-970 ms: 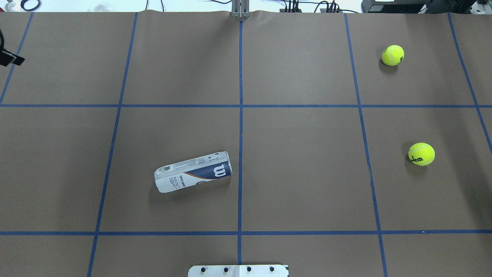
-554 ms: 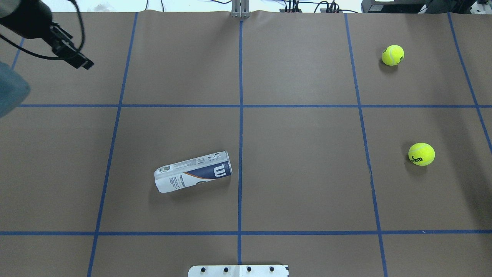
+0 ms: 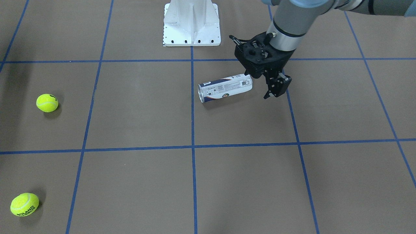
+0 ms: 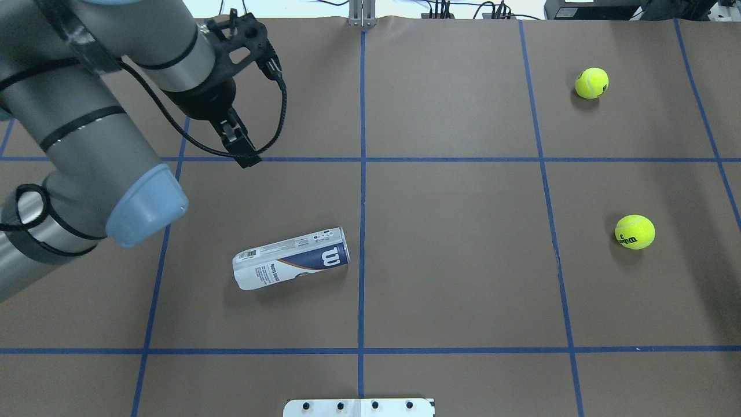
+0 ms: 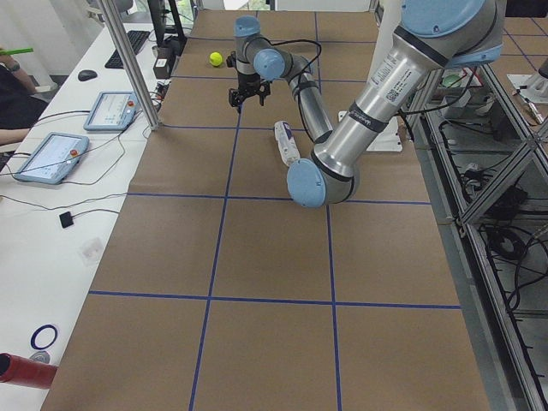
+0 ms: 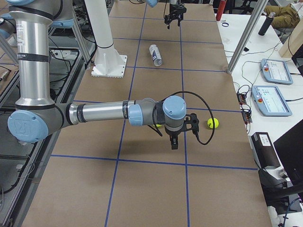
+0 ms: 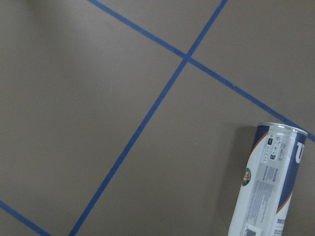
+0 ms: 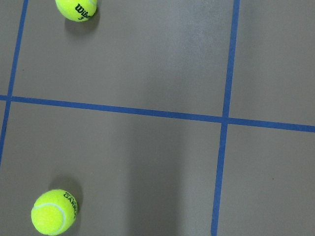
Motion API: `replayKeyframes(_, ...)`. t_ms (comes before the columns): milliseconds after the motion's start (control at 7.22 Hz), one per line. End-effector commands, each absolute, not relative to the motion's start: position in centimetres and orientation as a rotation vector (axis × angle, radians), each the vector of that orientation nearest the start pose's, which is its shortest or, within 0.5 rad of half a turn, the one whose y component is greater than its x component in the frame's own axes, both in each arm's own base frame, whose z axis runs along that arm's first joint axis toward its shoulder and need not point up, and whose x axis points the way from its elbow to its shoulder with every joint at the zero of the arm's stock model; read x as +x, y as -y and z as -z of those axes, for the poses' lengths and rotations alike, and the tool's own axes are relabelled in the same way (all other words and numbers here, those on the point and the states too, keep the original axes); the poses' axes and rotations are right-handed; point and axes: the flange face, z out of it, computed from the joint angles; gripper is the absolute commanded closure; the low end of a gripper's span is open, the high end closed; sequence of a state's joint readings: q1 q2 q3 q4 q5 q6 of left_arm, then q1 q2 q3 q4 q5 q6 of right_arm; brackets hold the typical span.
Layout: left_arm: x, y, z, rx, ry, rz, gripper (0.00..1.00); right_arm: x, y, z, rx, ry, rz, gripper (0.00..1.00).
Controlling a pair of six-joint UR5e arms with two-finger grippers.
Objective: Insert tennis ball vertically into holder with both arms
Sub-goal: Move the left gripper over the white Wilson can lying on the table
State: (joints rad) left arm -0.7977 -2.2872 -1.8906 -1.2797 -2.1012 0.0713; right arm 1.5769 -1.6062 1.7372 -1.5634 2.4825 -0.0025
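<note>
The white base plate sits at the near edge of the table. Beyond it, just to the robot's left of the centre tape line, the tube lies on its side on the table. Its long axis runs nearly across the table, slightly skewed. The metal-rimmed end points toward the robot's right and almost reaches the centre tape line. The white end points toward the robot's left and lies slightly nearer the robot. The label covers the wall, so the contents cannot be told.

Farther out and toward the robot's left, the left gripper hangs above the table, fingers down, apart from the tube. The side views show its fingers spread, holding nothing.

On the robot's right half, the nearer ball rests on the table, well apart from the tube. The right gripper hangs near this ball, pointing down. It shows only in one side view, and its fingers are spread. The farther ball rests toward the far edge.
</note>
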Motion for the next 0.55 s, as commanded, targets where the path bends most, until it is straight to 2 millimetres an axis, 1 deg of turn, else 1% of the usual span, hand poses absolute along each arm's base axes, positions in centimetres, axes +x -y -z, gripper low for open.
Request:
replayKeyframes(0,42.6,45.2,-12.6,0.503,-0.778,-1.017,0.06,5.6,48.1,-58.1,0.133,0.911,0.064,0.01)
replayKeyframes(139,44.9,44.1,-12.1,0.504,-0.785,-1.015,0.07,5.5,48.1,-58.2,0.130,0.911,0.064,0.01)
replayKeyframes(277,46.7,43.0,-12.0,0.551,-0.762,-1.035,0.04,5.4,48.1,-58.3,0.128,0.910,0.068,0.01)
replayKeyframes(416,48.5,42.8,-12.4,0.554,-0.747,-1.046,0.02,5.1,48.3,-58.3,0.127,0.908,0.074,0.01)
